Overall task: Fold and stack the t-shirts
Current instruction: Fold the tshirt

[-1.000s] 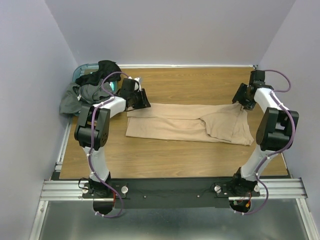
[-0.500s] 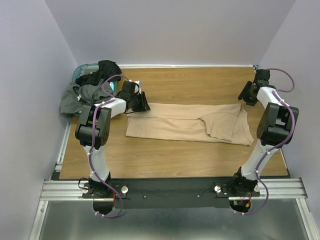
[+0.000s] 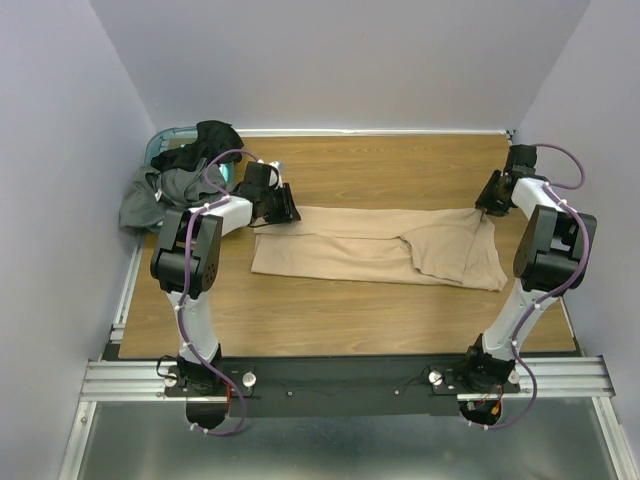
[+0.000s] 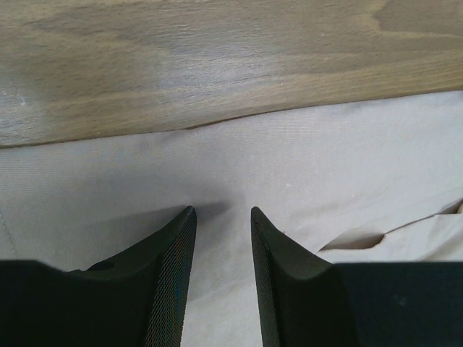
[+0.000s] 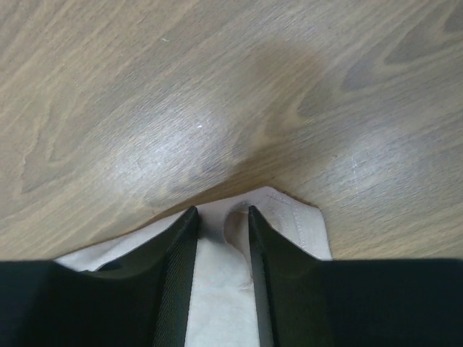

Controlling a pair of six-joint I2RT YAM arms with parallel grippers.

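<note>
The tan-beige t-shirt [image 3: 375,245] lies flat on the wooden table, folded into a long band. My left gripper [image 3: 288,212] sits at its far left corner. In the left wrist view, my left gripper [image 4: 222,211] is open, with flat tan cloth [image 4: 304,166] under and between the fingers. My right gripper [image 3: 485,206] is at the shirt's far right corner. In the right wrist view, my right gripper [image 5: 221,210] is open and straddles a small pucker at the hemmed corner [image 5: 293,217]. A dark grey shirt [image 3: 160,192] and a black shirt [image 3: 212,135] are heaped at the far left.
A teal plastic basket [image 3: 160,138] stands at the far left corner, under the heap of dark shirts. Purple walls close in the table on the left, right and back. A metal rail [image 3: 350,375] runs along the near edge.
My right gripper pulled away toward the far right corner of the table, then came back down onto the shirt's far right corner. My left gripper shifted slightly left and has stayed there.
</note>
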